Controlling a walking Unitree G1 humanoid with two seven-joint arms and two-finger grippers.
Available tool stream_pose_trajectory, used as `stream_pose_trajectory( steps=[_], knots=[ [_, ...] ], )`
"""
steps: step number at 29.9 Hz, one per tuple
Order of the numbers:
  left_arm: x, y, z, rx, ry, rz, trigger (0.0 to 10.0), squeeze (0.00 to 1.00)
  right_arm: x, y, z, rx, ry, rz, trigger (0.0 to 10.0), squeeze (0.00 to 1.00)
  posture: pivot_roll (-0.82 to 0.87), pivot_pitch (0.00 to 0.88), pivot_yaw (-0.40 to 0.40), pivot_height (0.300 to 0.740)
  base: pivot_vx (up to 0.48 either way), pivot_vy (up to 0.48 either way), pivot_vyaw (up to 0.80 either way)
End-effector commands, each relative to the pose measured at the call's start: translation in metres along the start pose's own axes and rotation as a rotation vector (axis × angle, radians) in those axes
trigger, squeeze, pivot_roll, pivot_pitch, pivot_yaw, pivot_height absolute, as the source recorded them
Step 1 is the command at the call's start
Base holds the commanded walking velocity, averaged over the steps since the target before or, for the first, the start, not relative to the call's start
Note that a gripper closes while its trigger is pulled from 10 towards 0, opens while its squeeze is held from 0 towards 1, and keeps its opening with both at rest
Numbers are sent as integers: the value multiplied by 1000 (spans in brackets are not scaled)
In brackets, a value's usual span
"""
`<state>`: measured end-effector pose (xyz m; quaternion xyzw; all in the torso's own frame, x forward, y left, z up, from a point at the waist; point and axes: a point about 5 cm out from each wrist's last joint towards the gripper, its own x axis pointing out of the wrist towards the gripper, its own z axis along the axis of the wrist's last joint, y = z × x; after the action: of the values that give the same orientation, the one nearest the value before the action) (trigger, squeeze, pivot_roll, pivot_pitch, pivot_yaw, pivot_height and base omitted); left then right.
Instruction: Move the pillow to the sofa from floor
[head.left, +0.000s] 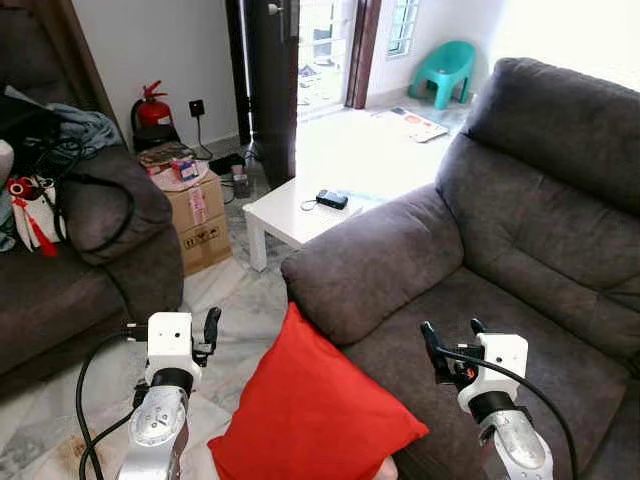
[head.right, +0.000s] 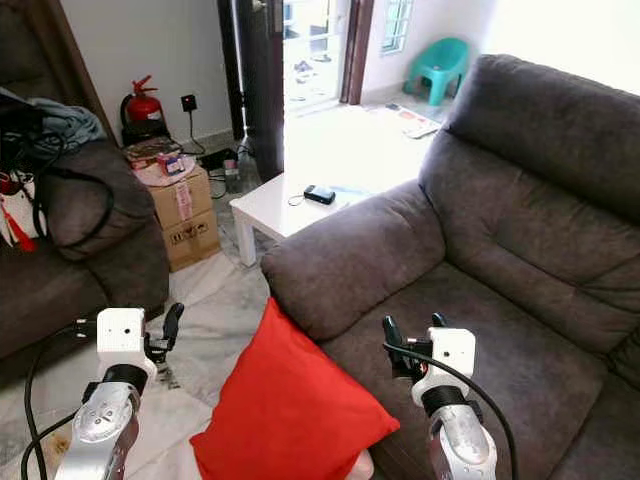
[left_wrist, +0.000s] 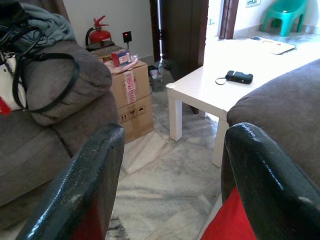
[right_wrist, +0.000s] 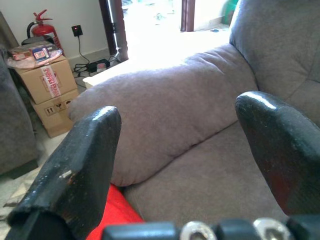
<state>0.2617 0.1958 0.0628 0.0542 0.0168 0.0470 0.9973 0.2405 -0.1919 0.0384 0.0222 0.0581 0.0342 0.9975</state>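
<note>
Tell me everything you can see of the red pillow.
The square red fabric pillow looks plump and smooth, plain in colour with no pattern. It stands tilted on edge, one corner pointing up, leaning against the front of the grey sofa's armrest. Its lower edge is cut off by the frame, so its contact with the marble floor cannot be seen. It sits between the left gripper and right gripper; neither touches it.

Red pillow (head.left: 310, 410) against grey sofa (head.left: 520, 250)

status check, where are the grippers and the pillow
Left gripper open over floor, right gripper open above sofa seat, both empty. Red pillow between them, leaning against sofa front. Nothing in the way.
</note>
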Motion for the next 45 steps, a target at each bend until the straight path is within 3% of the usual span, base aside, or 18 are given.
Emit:
stream_pose_trajectory(
  steps=[1, 18, 39, 45],
  knots=[
    [-1, 0, -3, 1, 15, -6, 10000, 0, 1, -2, 2, 8, -5, -7, 10000, 0, -33, 0, -53, 740, 0, 0, 0],
    [3, -2, 6, 40, -29, -33, 10000, 0, 1, -13, 7, 65, -42, -112, 10000, 0, -27, 0, -50, 740, 0, 0, 0],
    [6, -3, 9, 57, -41, -51, 10000, 0, 4, -9, 8, 69, -42, -112, 10000, 0, -26, 0, -36, 740, 0, 0, 0],
    [7, -3, 9, 55, -40, -51, 10000, 0, 6, -10, 9, 68, -38, -108, 10000, 0, -26, 0, -36, 722, 0, 0, 0]
  ],
)
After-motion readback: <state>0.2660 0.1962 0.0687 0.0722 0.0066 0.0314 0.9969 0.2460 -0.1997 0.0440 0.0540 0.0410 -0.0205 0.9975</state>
